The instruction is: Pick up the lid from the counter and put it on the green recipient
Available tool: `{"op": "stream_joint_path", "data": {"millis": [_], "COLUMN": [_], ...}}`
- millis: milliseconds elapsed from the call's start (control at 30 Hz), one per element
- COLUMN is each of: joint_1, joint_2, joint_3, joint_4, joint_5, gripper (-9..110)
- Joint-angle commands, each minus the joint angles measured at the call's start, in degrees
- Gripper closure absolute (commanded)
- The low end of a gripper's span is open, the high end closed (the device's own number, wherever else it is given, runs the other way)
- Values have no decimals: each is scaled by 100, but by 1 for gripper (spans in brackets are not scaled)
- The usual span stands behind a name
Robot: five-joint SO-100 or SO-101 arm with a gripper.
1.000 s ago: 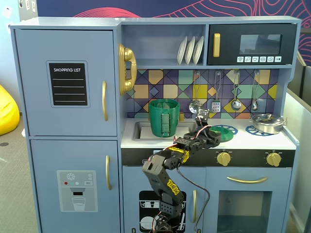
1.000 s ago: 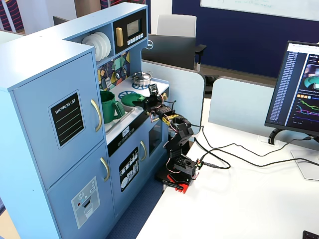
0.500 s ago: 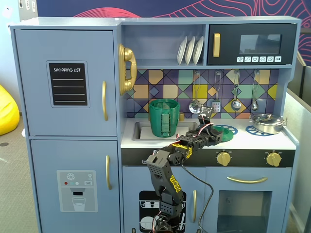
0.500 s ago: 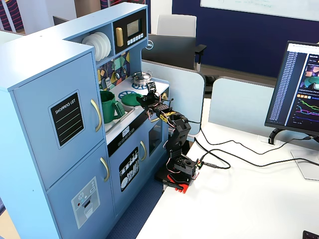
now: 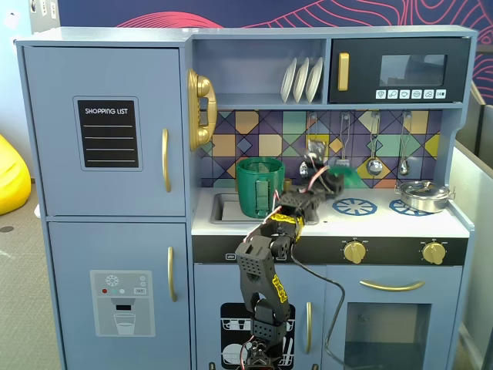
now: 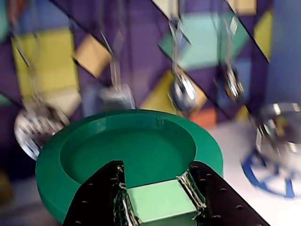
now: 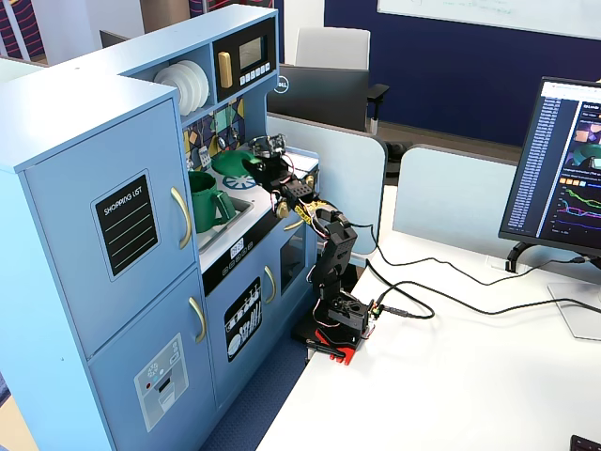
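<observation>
The lid is sitting in the hand, lifted clear of the counter. The pick-up looks done; the placing is left.

Going left to right in the front fixed view: the green recipient is standing upright at the sink, mouth open and nothing on it, ribbed strap handle facing the camera. Just right of it the hand is hanging in the air above the counter, with the lid showing as a green sliver in front of the tiled backsplash. Further right, the two blue burner rings are lying bare, so the lid is no longer resting there. At the far right a silver pot is sitting untouched.

In the wrist view the two black fingers are closing tight on the lid's pale tab handle, disc roughly level, hollow side facing the camera. The background is blurring, so the arm is probably moving.

In the side fixed view the lid is hovering near the recipient, higher than its rim and not yet over it as far as I can judge.

Left to do: carry the lid across above the open mouth, lower it centred, let go.
</observation>
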Motion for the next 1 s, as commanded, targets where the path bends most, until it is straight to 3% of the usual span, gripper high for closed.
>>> {"op": "stream_joint_path", "data": {"millis": [0, 367, 967], "joint_1": [-378, -1758, -2329], "joint_2": [62, 202, 158], "joint_3": [-1389, -2707, -2522], "joint_4": [589, 2232, 2399], "joint_5": [35, -123, -132], "gripper": [102, 102, 102]}}
